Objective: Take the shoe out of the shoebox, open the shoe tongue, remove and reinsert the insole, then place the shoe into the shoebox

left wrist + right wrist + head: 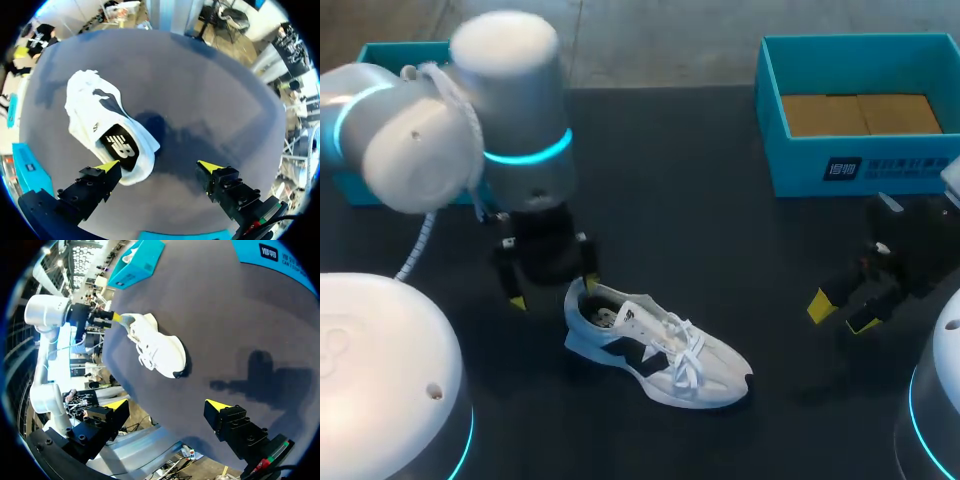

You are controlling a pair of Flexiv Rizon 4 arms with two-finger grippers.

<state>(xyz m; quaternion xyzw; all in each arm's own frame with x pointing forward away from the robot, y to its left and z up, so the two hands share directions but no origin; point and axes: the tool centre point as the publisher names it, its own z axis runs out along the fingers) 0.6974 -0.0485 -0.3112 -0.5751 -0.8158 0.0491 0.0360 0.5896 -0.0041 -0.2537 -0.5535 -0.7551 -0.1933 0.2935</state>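
Head view: shoe (660, 352) is out of the shoebox (800, 172), standing on its sole on the matte black table (720, 250), well apart from the box. Step one looks done. Tongue, insole and re-boxing look left. At the heel, left gripper (553, 290) is spread and grasps nothing. Off to the side, right gripper (842, 308) is spread and empty.

Left wrist view: dark printed insole (120, 149) lies flat inside. Soft white upper, padded heel collar near one jaw.

Right wrist view: laces (146, 352) look tied, toe is rounded, and the teal box looks like rigid card.

Open table (720, 220) between shoe (655, 350), shoebox (790, 165), apparently.
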